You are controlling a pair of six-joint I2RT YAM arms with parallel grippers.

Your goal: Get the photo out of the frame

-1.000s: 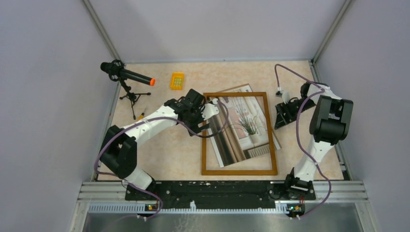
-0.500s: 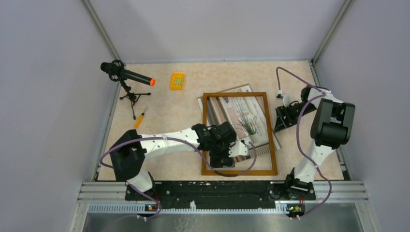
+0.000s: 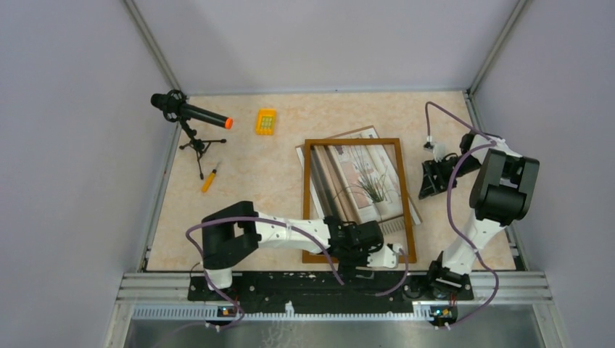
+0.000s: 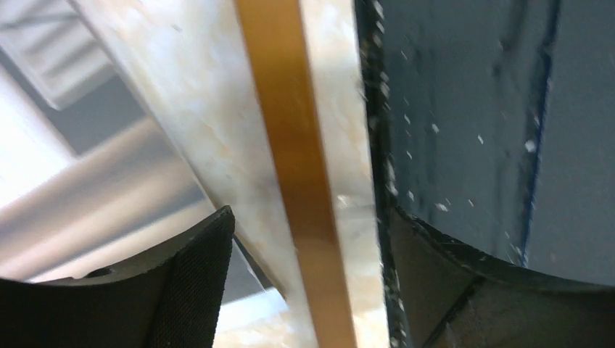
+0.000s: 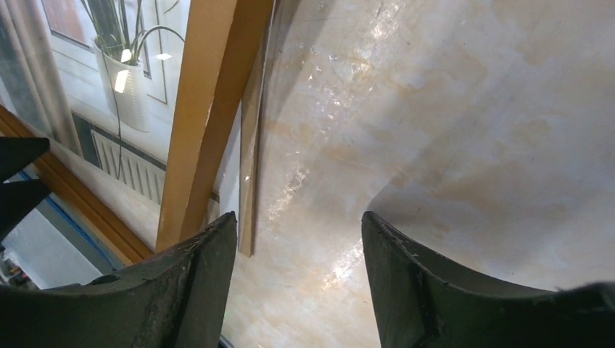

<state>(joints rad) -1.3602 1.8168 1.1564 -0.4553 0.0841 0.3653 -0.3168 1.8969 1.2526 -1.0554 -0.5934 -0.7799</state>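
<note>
The frame (image 3: 307,203), a narrow brown wooden rim, lies flat in the middle of the table. The photo (image 3: 366,181), a potted plant by a window, lies askew under it and pokes out past the far left corner. My left gripper (image 3: 390,256) is at the frame's near right rim. In the left wrist view its gripper (image 4: 308,217) is open and straddles the frame's rim bar (image 4: 301,174), with gaps on both sides. My right gripper (image 3: 428,180) sits just right of the frame. In the right wrist view it (image 5: 297,217) is open over bare table, with the frame's rim (image 5: 210,109) and the photo (image 5: 123,80) to its left.
A telescope on a tripod (image 3: 190,114) stands at the far left, with a yellow block (image 3: 266,121) beside it. A small screwdriver (image 3: 209,177) lies on the left. The black base rail (image 3: 312,284) runs along the near edge, close to the left gripper.
The left arm swept from the frame's left rim down to its near right rim, and its jaws narrowed a little. The right gripper drew slightly right, away from the frame.
</note>
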